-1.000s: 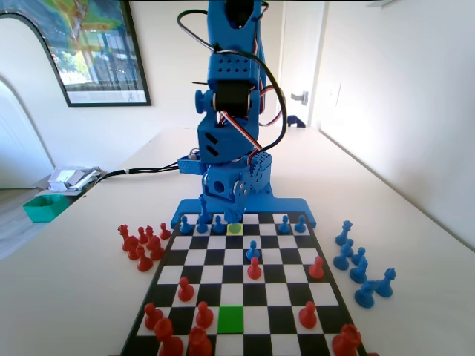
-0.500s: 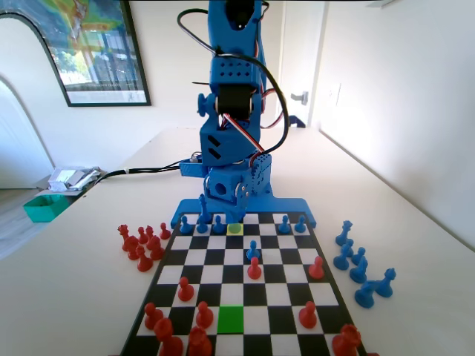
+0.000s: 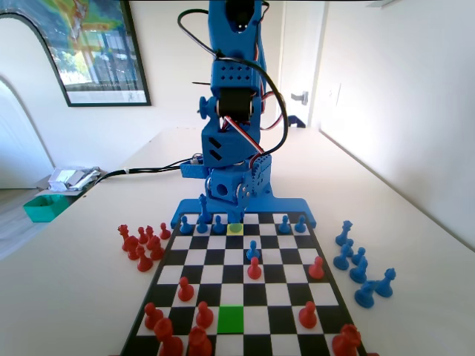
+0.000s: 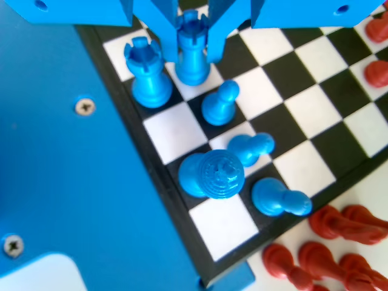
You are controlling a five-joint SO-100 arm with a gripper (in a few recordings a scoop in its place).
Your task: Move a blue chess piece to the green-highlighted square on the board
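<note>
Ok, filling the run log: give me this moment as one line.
stage: pickup | tool: jaws flank blue chess piece, grip unclear | green-highlighted square: empty

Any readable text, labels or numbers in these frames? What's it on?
No readable text in either view.
Framed poster on the wall: colourful print, any lettering too small to read.
Board: plain checkered squares, no coordinates visible.
Blue arm and the pieces: no markings seen.
</note>
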